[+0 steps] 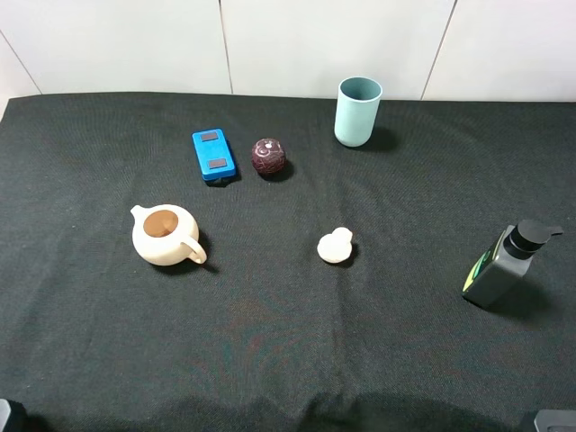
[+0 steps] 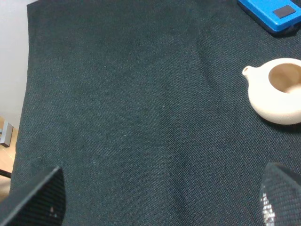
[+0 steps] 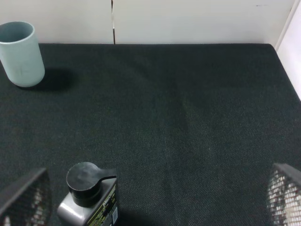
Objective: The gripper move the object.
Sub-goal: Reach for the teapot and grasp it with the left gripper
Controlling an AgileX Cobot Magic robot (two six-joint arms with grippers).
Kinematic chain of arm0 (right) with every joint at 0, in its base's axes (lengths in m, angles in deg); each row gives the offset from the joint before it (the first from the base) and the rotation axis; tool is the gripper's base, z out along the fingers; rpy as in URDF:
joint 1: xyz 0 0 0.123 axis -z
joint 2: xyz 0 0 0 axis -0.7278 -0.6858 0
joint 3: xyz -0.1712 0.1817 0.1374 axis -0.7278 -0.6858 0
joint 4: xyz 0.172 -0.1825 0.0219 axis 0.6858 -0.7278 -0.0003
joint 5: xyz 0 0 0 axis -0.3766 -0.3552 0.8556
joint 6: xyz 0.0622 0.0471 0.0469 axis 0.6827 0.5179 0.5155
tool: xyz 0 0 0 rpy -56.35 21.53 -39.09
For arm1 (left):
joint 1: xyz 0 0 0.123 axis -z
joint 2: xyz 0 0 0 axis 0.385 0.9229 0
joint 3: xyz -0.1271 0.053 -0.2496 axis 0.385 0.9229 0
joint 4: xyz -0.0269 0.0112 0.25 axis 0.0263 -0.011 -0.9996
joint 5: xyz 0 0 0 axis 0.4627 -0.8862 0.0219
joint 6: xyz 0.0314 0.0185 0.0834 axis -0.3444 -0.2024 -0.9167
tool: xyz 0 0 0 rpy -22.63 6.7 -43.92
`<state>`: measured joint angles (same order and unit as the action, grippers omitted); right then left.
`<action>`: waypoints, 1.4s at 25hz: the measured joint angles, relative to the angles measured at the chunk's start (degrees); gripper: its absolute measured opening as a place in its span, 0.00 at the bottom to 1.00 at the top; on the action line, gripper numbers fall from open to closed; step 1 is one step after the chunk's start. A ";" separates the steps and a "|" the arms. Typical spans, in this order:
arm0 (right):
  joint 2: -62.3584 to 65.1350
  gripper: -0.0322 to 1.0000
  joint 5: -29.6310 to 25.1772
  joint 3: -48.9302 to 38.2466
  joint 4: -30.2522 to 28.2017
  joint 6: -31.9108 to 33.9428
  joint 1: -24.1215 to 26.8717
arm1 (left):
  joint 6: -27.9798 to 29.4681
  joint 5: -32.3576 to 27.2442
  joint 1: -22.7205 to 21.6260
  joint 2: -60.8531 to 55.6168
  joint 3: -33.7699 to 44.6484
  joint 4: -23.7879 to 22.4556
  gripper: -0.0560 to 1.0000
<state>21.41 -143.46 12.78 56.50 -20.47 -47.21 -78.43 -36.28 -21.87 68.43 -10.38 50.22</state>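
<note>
1. My left gripper [image 2: 162,190] hangs over the black table [image 2: 117,94] with its fingers [image 2: 40,202] spread wide, only cloth between them.
2. The cream teapot [image 1: 166,236] stands upright on the table's left half, clear of those fingers. Its spout points far-left and its handle near-right.
3. A blue box [image 1: 213,155] lies beyond it, and a white gourd-shaped lump [image 1: 335,246] sits well to its right.
4. My right gripper [image 3: 155,188] is likewise spread wide, near the grey pump bottle [image 3: 89,202].

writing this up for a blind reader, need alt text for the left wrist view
A lidless cream teapot sits on black cloth, partly cut off by the frame, a blue box beyond it. The left gripper is open and empty, short of the teapot.
</note>
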 joint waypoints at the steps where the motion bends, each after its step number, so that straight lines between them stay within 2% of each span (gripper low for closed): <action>1: 0.00 0.70 0.00 0.00 0.00 0.00 0.00 | 0.00 0.00 0.00 0.00 0.00 0.00 0.89; 26: 0.00 0.70 0.00 0.00 0.00 0.00 0.00 | 0.08 0.00 0.00 0.00 0.00 0.00 0.89; 30: 0.00 0.70 0.00 0.00 0.00 0.00 0.00 | 3.07 0.00 0.00 0.00 0.00 0.00 0.89; 35: 0.00 0.70 0.00 0.00 0.00 0.00 0.00 | 3.97 -0.43 0.00 4.80 -1.47 0.00 0.89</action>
<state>21.41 -143.46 12.78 56.50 -20.47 -47.21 -74.46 -36.71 -21.87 73.23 -11.85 50.22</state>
